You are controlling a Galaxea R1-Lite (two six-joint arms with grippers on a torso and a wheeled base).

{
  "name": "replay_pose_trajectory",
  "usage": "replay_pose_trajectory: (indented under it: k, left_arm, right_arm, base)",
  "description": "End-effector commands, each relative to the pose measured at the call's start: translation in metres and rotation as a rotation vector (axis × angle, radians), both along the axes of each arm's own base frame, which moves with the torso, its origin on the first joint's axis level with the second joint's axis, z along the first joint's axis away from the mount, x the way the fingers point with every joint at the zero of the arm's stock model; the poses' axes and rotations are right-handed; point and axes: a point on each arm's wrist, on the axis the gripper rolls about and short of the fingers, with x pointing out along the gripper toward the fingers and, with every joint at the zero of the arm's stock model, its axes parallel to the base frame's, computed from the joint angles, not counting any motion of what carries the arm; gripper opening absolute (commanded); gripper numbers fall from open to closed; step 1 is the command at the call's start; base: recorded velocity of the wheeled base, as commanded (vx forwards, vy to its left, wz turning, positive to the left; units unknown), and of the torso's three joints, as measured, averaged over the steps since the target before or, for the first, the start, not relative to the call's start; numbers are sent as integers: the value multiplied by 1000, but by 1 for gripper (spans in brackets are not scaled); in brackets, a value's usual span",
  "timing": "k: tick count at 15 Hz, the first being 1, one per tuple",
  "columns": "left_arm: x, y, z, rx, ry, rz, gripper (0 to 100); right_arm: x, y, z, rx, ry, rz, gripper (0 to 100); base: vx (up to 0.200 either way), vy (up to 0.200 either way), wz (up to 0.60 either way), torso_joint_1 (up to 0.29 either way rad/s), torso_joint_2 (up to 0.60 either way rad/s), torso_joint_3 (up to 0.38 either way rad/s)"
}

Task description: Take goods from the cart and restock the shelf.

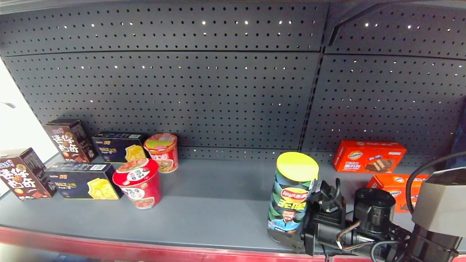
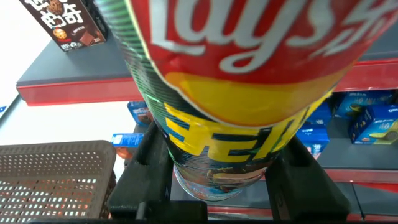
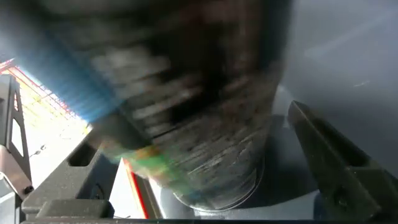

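- Right gripper: at the base of a chips can. It is fully open, not gripping the can.
- Chips can: yellow lid, upright on the grey shelf, close to the red front edge, at about 5 o'clock in the head view.
- Orange boxes, two: one at 3 o'clock from the can, behind the arm. The other is at 2 o'clock, by the pegboard.
- Red noodle cups, two: the near one at 9 o'clock from the can, well apart. The far one is at 10 o'clock.
- Dark blue boxes, two: just beside the near cup; just beside the far cup.
- Brown boxes, two, upright: and, at the 9 o'clock end of the shelf.
- Left gripper: closed on a second chips can, with black fingers pressed to both sides near its base.
- Cart basket: brown mesh, seen beyond the left gripper.
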Motion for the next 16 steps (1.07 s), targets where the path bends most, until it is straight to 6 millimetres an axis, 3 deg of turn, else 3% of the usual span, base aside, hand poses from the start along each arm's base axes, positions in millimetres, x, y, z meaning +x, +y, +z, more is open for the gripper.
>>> replay_pose_trajectory:
  k: [1,7,12,16]
  left_arm:
    - [0,0,1,0,-2,0,0]
    - [0,0,-1,1,-3,0,0]
    - [-7,0,-5,2,6,0,0]
    - [-8,1,-1,1,-13,0,0]
  right_arm:
    - [-4,-4,5,4,-7,-4,100]
    - [-13,-26,15,6,-9,-50,100]
    - [-35,-39,25,9,-14,-56,100]
    - [-68,-51,43,31,-54,-36,100]
  base:
    - [0,0,0,0,0,0]
    - [0,0,0,0,0,0]
    - [0,0,0,0,0,0]
    - [0,0,0,0,0,0]
